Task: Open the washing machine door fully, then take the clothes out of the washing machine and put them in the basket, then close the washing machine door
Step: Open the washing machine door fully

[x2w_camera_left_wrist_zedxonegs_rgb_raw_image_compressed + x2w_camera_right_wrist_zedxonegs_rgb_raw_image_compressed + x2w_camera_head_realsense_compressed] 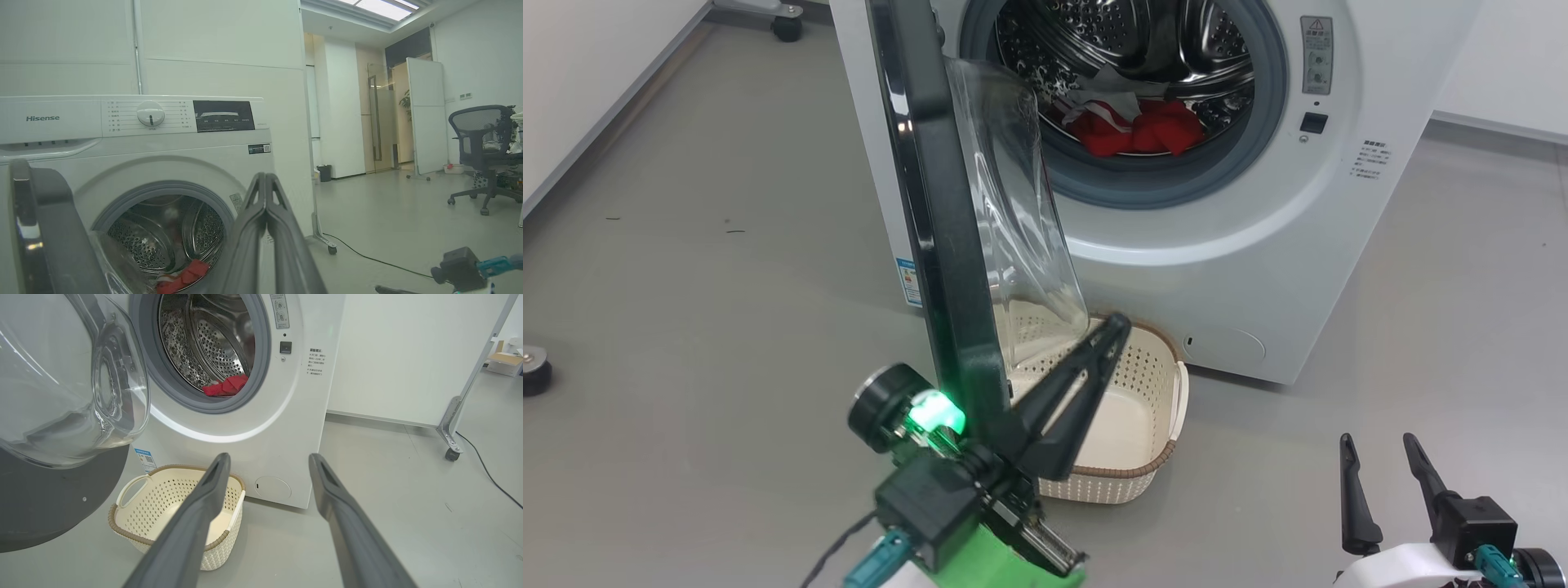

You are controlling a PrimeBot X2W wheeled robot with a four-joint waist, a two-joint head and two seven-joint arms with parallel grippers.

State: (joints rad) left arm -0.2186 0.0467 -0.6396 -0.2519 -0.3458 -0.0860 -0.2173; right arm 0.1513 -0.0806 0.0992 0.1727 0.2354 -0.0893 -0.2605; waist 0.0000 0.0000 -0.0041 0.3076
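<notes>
The white washing machine (1225,245) stands with its door (939,204) swung out, black rim edge-on and clear glass bowl facing the drum. Red clothes (1143,131) lie at the bottom of the steel drum, also seen as clothes (226,386) and clothes (184,277). The cream basket (1168,408) sits empty on the floor below the door. My left gripper (1115,327) is shut with nothing in it, fingers beside the door's inner side over the basket. My right gripper (1376,445) is open at the lower right, apart from everything; the basket (126,524) lies left of its fingers (212,482).
Grey floor spreads left and right of the machine. A black caster (535,371) sits at the far left and another caster (786,26) at the back. A wheeled panel foot (449,449) and a cable (486,469) lie to the right. An office chair (482,151) stands farther off.
</notes>
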